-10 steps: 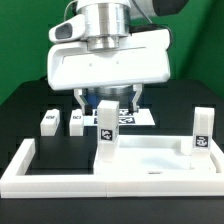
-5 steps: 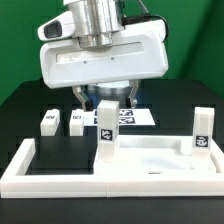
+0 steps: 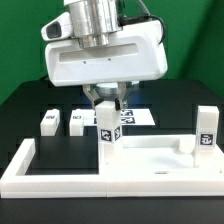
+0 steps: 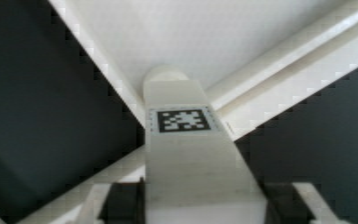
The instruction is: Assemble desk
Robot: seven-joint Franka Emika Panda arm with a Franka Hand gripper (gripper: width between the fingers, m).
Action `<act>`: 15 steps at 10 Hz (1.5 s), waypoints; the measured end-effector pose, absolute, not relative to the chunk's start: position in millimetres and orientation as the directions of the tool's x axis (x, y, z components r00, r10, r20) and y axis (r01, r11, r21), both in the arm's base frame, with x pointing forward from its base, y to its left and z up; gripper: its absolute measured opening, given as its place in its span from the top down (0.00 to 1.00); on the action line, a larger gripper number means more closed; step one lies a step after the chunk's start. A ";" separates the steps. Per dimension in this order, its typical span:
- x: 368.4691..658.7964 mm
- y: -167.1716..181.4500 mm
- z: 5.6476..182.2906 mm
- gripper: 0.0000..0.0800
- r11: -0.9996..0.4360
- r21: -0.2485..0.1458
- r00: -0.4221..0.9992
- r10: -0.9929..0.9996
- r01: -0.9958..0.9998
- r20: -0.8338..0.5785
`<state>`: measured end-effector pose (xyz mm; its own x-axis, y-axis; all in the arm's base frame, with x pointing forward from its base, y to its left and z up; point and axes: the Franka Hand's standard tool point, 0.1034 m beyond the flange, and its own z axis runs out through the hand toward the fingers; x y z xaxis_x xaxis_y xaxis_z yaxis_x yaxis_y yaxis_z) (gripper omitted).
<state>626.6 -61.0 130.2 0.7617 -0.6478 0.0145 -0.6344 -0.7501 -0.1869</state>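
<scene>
Clearance looks fair: the tabletop (image 3: 150, 158) lies in the corner of the white fence (image 3: 25, 160). One leg (image 3: 107, 135) stands upright on the slab toward the exterior view's left, a second leg (image 3: 205, 130) at its right end, with bare surface between them. A third leg (image 3: 47, 121) and a fourth leg (image 3: 75, 121) rest on the black table (image 3: 20, 110) behind, near the marker board (image 3: 140, 116). My gripper (image 3: 108, 98) straddles the first leg's top. Its fingers (image 4: 119, 200) flank it closely and press on it.

My wide white boxy plastic housing (image 3: 105, 60) sits under a silver metal wrist cylinder (image 3: 97, 18). A thin black cable (image 3: 140, 8) runs beside it; my jaws are grey.
</scene>
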 end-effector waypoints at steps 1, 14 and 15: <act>627.1 -58.6 129.8 0.63 -0.628 -0.191 0.642 -0.766 -0.754 -0.018; 632.6 -43.0 125.9 0.20 -0.512 -0.229 0.536 -0.842 -0.828 -0.056; 632.5 -43.1 125.8 0.19 -0.567 -0.231 0.590 -0.806 -0.790 -0.040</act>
<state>632.5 -43.1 125.8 0.5904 -0.8061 -0.0404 -0.7904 -0.5674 -0.2311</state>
